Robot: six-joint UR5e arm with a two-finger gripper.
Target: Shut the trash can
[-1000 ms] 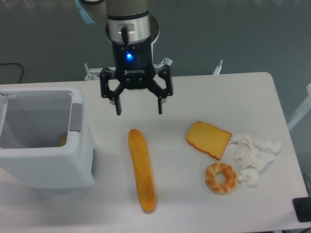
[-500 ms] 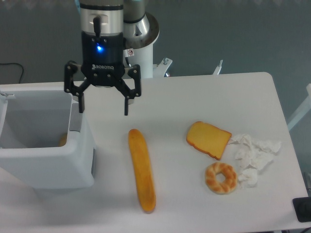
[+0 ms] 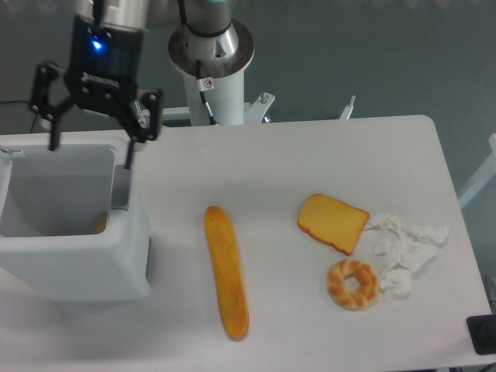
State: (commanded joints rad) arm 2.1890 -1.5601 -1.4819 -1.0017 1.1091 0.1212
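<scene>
The gripper (image 3: 91, 153) has swept left from above the counter (image 3: 310, 155) and now hangs spread wide over the open trash can (image 3: 74, 263), slightly higher.

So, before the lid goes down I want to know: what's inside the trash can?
The trash can is open and looks mostly empty: pale inner walls, plus a small orange-brown item low against the right wall. The near wall hides the bottom. The open gripper hangs above it.

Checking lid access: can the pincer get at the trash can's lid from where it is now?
Hard to say: the open pincer hangs over the trash can, nothing between, but the lid lies mostly out of view at the left edge.
</scene>
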